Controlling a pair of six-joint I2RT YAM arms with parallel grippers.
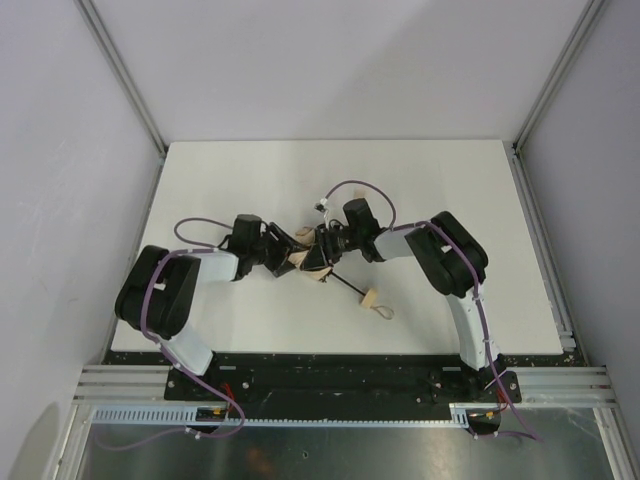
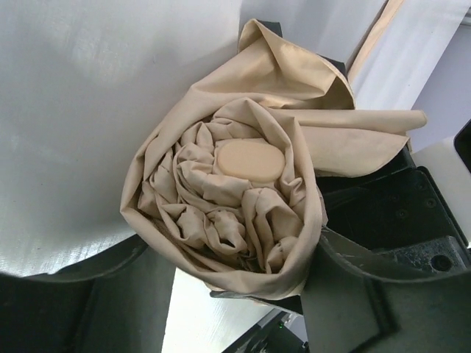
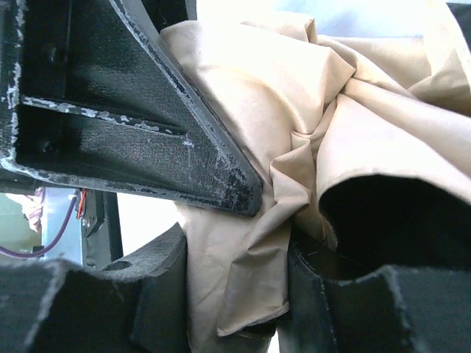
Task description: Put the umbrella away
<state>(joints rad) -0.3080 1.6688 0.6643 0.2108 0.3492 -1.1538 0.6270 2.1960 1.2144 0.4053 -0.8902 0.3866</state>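
The umbrella's tan canopy (image 1: 314,262) is a crumpled bundle at the table's middle, held between both grippers. Its thin black shaft runs down-right to the small wooden handle (image 1: 368,297) with its wrist loop (image 1: 385,313), which lie on the table. My left gripper (image 1: 292,258) grips the bundle from the left. In the left wrist view the gripper (image 2: 232,246) flanks the rolled canopy (image 2: 221,213), seen end-on with its tan cap (image 2: 250,159). My right gripper (image 1: 328,247) comes in from the right. In the right wrist view it (image 3: 235,257) is shut on a fold of canopy fabric (image 3: 243,220).
The white table (image 1: 250,180) sits inside grey walls with metal posts at the back corners. A purple cable (image 1: 350,186) loops above the right wrist. The left gripper's black finger (image 3: 147,110) crowds the upper left of the right wrist view.
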